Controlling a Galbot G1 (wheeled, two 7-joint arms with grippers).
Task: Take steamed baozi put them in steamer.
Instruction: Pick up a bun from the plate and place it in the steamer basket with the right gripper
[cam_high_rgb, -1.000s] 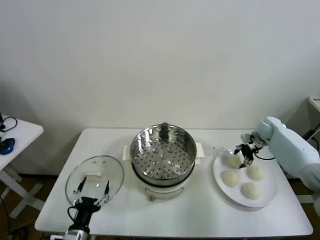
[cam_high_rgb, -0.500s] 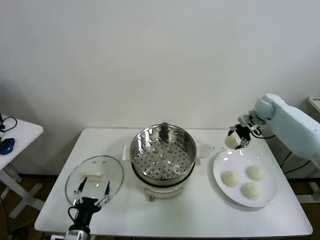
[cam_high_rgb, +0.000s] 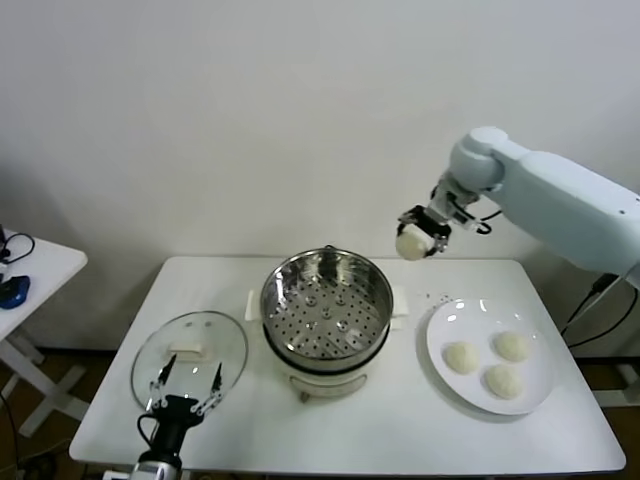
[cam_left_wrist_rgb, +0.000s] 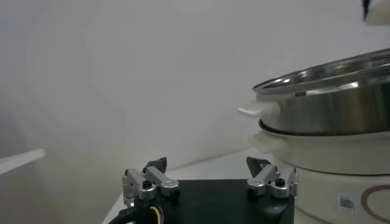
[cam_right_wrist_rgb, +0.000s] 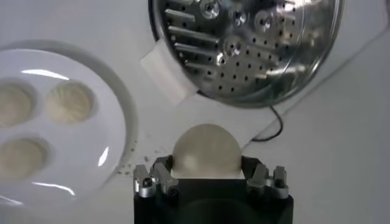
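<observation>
My right gripper (cam_high_rgb: 416, 237) is shut on one cream-white baozi (cam_high_rgb: 410, 243) and holds it high in the air, to the right of the steamer (cam_high_rgb: 326, 303) and above the table's back edge. In the right wrist view the held baozi (cam_right_wrist_rgb: 205, 151) sits between the jaws, with the steamer's perforated floor (cam_right_wrist_rgb: 244, 42) below and ahead. Three more baozi (cam_high_rgb: 460, 356) (cam_high_rgb: 511, 345) (cam_high_rgb: 501, 380) lie on the white plate (cam_high_rgb: 535, 395) at the right. My left gripper (cam_high_rgb: 184, 385) is open and parked at the table's front left, over the glass lid.
The round glass lid with a white handle (cam_high_rgb: 190, 350) lies flat on the table left of the steamer. The steamer stands on a white cooker base (cam_high_rgb: 325, 380) with side handles (cam_high_rgb: 399, 300). A small side table (cam_high_rgb: 25, 275) stands at far left.
My right gripper lifted one baozi off the plate and carried it up and to the left, toward the steamer. Three baozi stay on the plate. The left arm has not moved.
</observation>
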